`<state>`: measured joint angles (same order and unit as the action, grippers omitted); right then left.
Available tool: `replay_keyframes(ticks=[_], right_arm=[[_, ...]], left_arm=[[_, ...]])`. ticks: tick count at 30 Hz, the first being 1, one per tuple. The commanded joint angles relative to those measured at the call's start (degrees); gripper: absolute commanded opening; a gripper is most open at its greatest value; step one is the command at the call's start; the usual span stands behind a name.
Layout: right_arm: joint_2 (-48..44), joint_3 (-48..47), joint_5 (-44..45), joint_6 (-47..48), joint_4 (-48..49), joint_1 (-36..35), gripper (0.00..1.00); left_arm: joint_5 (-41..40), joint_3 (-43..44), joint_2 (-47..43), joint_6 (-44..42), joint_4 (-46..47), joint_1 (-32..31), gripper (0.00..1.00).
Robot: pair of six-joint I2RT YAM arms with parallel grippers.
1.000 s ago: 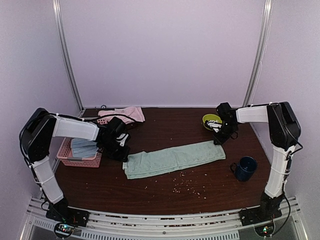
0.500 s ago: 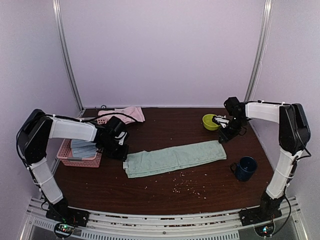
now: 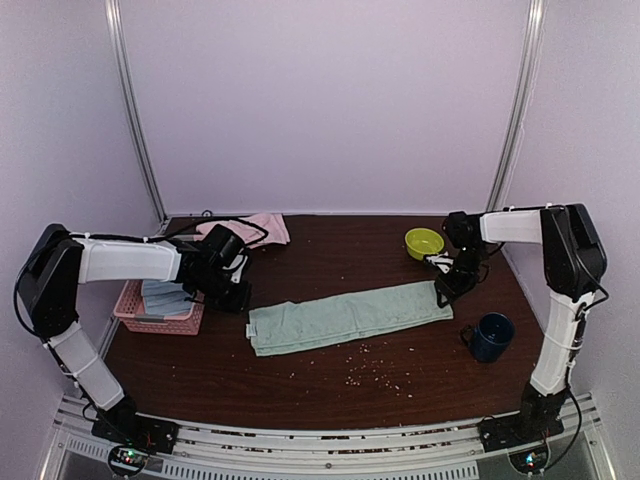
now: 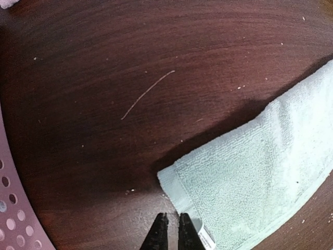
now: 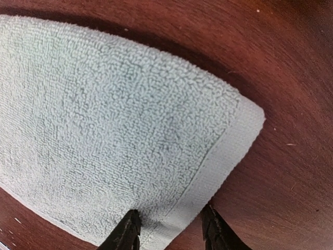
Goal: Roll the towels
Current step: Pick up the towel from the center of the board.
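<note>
Flanking green towel [image 3: 345, 318]: pink basket [image 3: 165, 325], yellow bowl [image 3: 423, 241], blue mug [image 3: 492, 337], crumbs [image 3: 375, 368].

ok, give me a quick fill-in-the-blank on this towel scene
1. The green towel lies stretched out flat, not yet ___.
2. The right tool stands ___ over that towel's hem.
3. The mug is dark ___.
4. The left tool holds ___.
Missing words: rolled; open; blue; nothing.

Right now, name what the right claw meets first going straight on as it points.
Probably the pale end hem of the flat sage green terry towel, directly ahead of the right claw.
</note>
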<state>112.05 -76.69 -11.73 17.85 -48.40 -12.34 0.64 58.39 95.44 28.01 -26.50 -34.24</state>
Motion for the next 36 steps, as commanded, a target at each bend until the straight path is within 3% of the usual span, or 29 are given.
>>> replay_keyframes(ticks=[1,4,8,11,27,36], right_arm=[[2.21,-0.22,-0.79,-0.55,1.41,0.03,0.41],[3.35,0.65,-0.07,-0.42,3.71,0.05,0.36],[2.84,1.91,0.04,0.51,7.33,1.13,0.10],[2.39,0.24,-0.39,-0.23,6.57,4.07,0.01],[-6.86,-4.40,-3.38,0.65,1.45,7.02,0.00],[-12.84,-6.19,-15.07,2.29,-0.68,4.66,0.00]], left_arm=[[0.21,-0.77,-1.62,0.05,1.57,-0.34,0.11],[-0.41,-0.96,-1.83,0.14,1.66,-0.31,0.11],[-0.30,-1.40,-2.02,-0.36,1.72,-0.38,0.11],[-0.09,-2.11,-2.32,-0.76,2.12,-0.38,0.11],[4.84,-3.77,0.25,-3.05,3.84,-3.57,0.10],[4.30,-2.74,3.95,-1.84,2.59,-5.51,0.04]])
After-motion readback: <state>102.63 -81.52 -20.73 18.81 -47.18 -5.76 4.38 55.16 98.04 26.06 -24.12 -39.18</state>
